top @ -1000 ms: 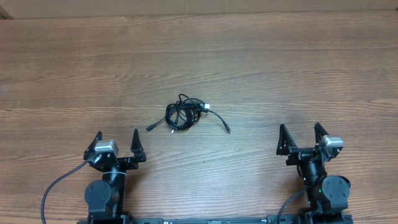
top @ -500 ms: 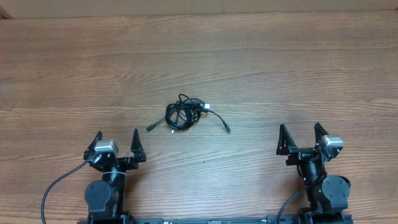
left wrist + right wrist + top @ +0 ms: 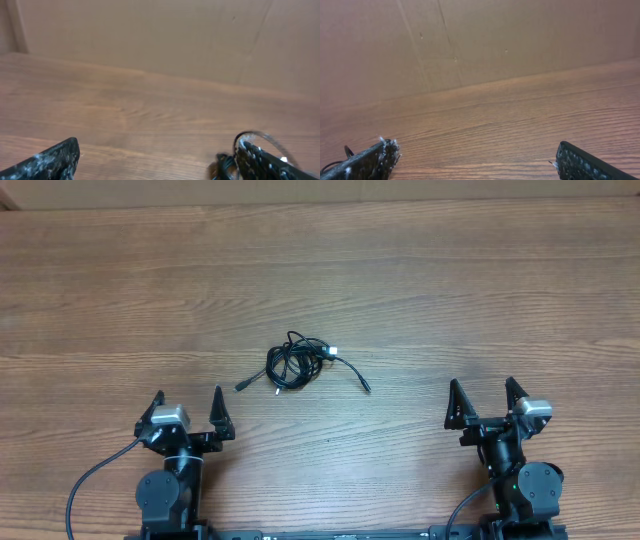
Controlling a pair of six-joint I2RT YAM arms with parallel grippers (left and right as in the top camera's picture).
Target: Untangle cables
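Note:
The cables (image 3: 291, 364) lie as a small black knot of loops near the table's middle, with one silver-tipped plug at the right of the knot and loose ends trailing left and right. My left gripper (image 3: 188, 405) is open and empty, near the front edge, below and left of the knot. My right gripper (image 3: 483, 396) is open and empty at the front right, well apart from the cables. In the left wrist view part of the cables (image 3: 226, 162) shows blurred beside the right finger; the left gripper (image 3: 160, 162) holds nothing. In the right wrist view the right gripper (image 3: 477, 162) holds nothing.
The wooden table (image 3: 450, 300) carries only the cables. A brown cardboard wall (image 3: 150, 35) stands along its far edge, also in the right wrist view (image 3: 485, 35). Thicker black arm wires (image 3: 90, 480) run near both arm bases at the front.

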